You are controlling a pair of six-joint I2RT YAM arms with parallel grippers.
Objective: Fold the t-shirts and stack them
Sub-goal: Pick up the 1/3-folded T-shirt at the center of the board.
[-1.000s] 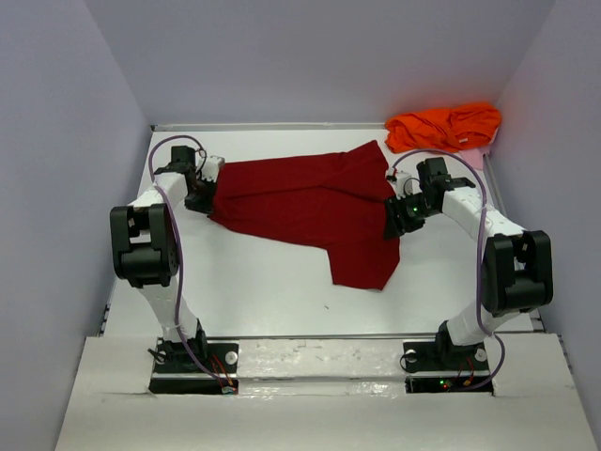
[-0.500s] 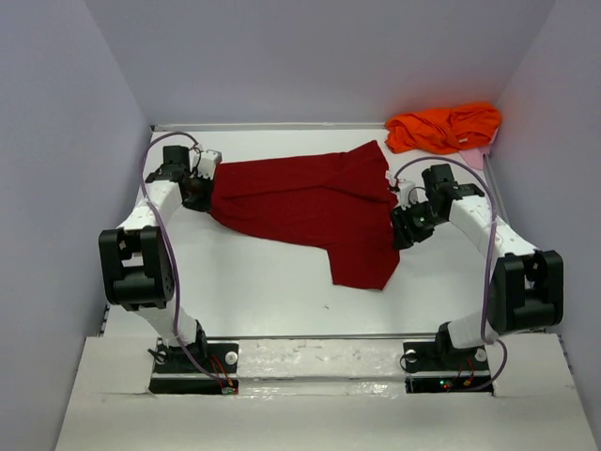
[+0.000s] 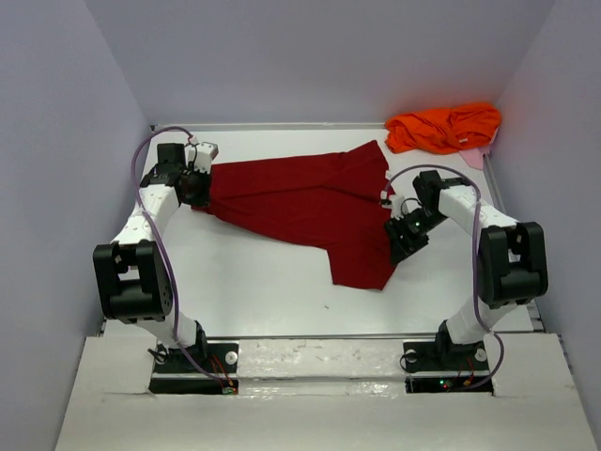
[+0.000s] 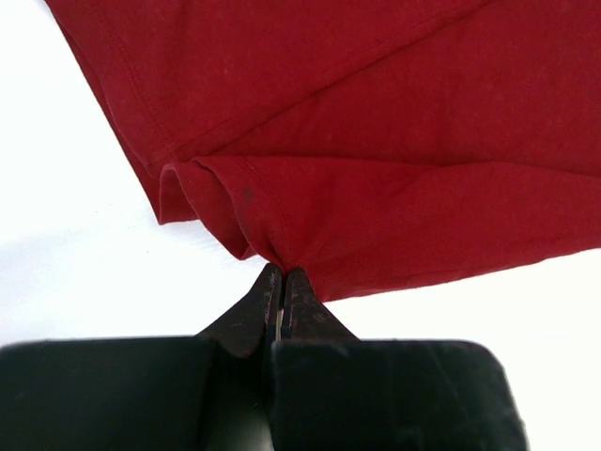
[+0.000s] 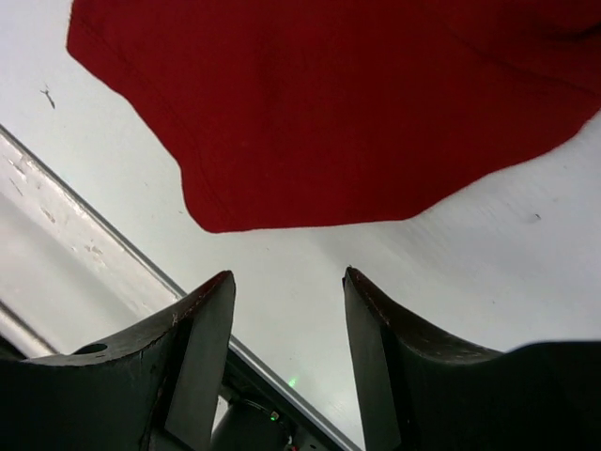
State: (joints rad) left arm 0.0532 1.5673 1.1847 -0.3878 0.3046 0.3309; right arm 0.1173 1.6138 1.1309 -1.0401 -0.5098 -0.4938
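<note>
Left fingers (image 4: pixel 246 321) pinch the crimson t-shirt (image 4: pixel 404 132); right fingers (image 5: pixel 202 357) gape empty. One-sided pulling could skew it.

The two black jaws were pressed tight together, with only a thin line between them. Their tips pinched the edge of the dark red t-shirt (image 4: pixel 394 132), right where the cloth bunched up into a small fold. The shirt spread out above the jaws and filled the top of the view. The white counter (image 4: pixel 66 216) showed to the left of the shirt and below it on the right.
</note>
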